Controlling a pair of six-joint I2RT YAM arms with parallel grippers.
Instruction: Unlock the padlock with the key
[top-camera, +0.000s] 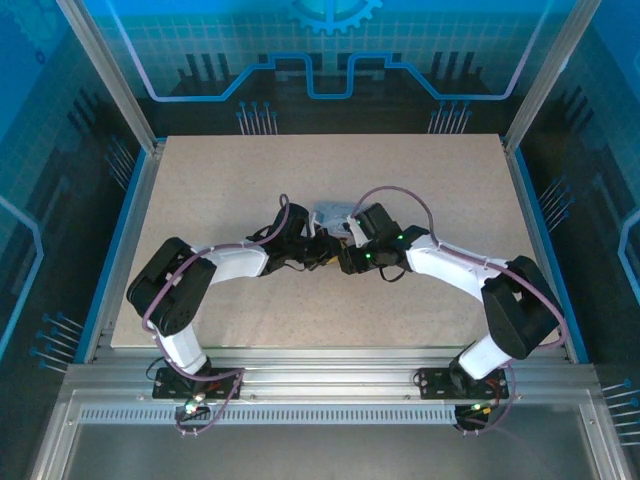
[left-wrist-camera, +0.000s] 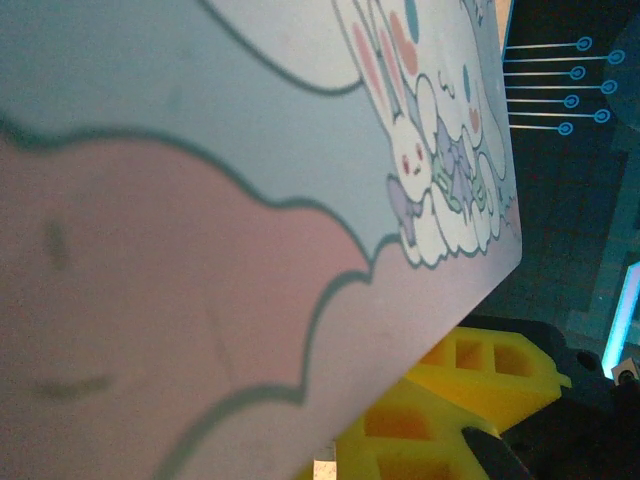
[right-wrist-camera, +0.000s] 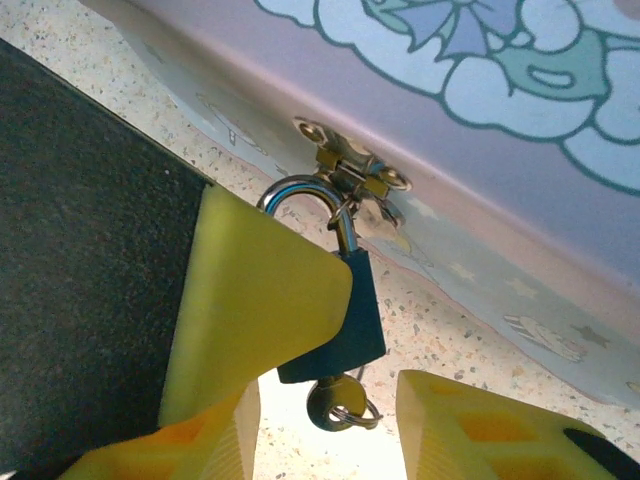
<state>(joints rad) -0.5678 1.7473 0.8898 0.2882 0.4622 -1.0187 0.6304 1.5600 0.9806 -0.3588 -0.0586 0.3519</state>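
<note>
Key's in, lock not popped yet, I reckon. The small brass-coloured metal key (right-wrist-camera: 330, 405) sits in the dark blue padlock (right-wrist-camera: 355, 320), which hangs on the pale blue cartoon tin (right-wrist-camera: 480, 150) mid-table (top-camera: 300, 300). My right fingers (right-wrist-camera: 250, 300) straddle it, spread and gripping nothing. My left fingers (top-camera: 310, 245) are by the tin, grip unclear.

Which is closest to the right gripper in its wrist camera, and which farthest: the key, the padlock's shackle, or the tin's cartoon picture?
1. key: low in view, between the right gripper fingers.
2. shackle: above, hooked through the hasp.
3. cartoon picture: top of view, on the tin.
</note>
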